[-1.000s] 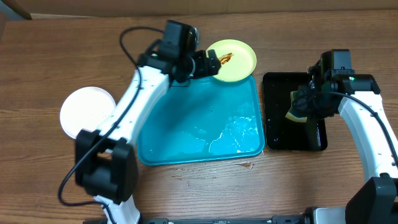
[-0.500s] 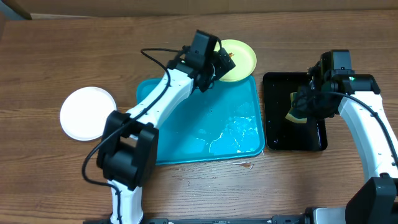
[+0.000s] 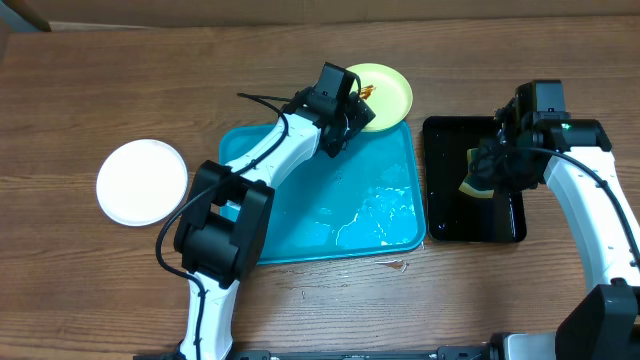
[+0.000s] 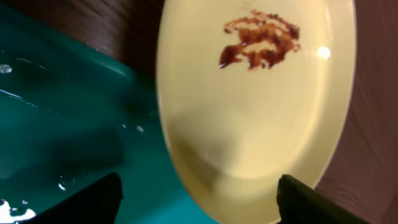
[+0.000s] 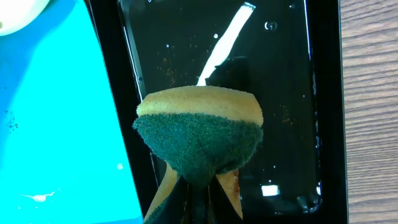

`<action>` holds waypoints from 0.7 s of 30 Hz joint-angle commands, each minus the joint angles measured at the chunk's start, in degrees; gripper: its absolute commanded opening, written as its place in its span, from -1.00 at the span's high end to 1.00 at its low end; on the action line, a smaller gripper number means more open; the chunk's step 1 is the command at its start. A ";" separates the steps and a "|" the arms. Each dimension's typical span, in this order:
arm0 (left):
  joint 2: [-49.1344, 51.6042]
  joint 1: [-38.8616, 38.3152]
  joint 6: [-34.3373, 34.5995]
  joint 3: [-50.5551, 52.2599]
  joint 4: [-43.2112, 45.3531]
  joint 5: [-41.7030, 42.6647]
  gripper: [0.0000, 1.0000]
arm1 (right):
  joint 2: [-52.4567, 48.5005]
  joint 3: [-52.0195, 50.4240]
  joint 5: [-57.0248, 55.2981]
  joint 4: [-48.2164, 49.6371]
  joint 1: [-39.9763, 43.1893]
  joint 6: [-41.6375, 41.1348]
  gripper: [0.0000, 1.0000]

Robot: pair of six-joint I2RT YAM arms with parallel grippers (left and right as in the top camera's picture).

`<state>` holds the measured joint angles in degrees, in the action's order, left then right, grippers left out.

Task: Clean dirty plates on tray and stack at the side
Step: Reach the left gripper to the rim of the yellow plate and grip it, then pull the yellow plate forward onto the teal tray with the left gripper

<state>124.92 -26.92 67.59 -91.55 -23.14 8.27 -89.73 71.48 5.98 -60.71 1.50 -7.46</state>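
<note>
**Overhead**
- Tray (image 3: 300, 215): turquoise, lying mid-desk (image 3: 90, 80), with water (image 3: 375, 215) pooled toward its right side.
- Yellow-green plate (image 3: 388, 92): at the tray's far right corner, its near edge overlapping the rim. It carries a brown sauce smear (image 3: 366, 93).
- White plate (image 3: 141, 181): on the desk, well left of the tray, no smear showing.
- Black tray (image 3: 505, 215): just right of the tray, narrower.
- Left claw (image 3: 358, 108): at the tray's far right corner, over the yellow-green plate's near edge.
- Right claw (image 3: 490, 168): above the black tray, pinching a sponge (image 3: 478, 180).

**Left wrist**
- Fingers (image 4: 87, 202) are spread wide with the yellow-green plate's lower edge between them. Whether either finger touches the plate is unclear, as both tips sit at the frame's bottom.
- Wet tray floor lies left of the plate, and the smear is on the plate's upper part.

**Right wrist**
- The claw is pressed together on the sponge, which is folded, green scouring face up and yellow beneath.
- The wet black tray is beneath, with the tray to its left.
</note>
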 commanded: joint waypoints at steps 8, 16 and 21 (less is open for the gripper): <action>2.05 -0.04 0.52 -0.44 -2.21 -0.81 0.14 | 0.26 0.92 0.15 0.37 0.13 0.24 0.92; 2.05 1.31 -1.92 -0.44 -12.28 -0.81 0.65 | 0.26 0.90 0.15 0.39 0.13 0.24 0.92; 2.03 2.73 -5.62 -0.44 -17.81 -1.09 0.92 | 0.26 0.90 0.15 0.37 0.13 0.24 0.92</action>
<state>126.21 -25.54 65.71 -92.42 -38.15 8.73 -89.73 71.48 5.98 -60.66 1.50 -7.46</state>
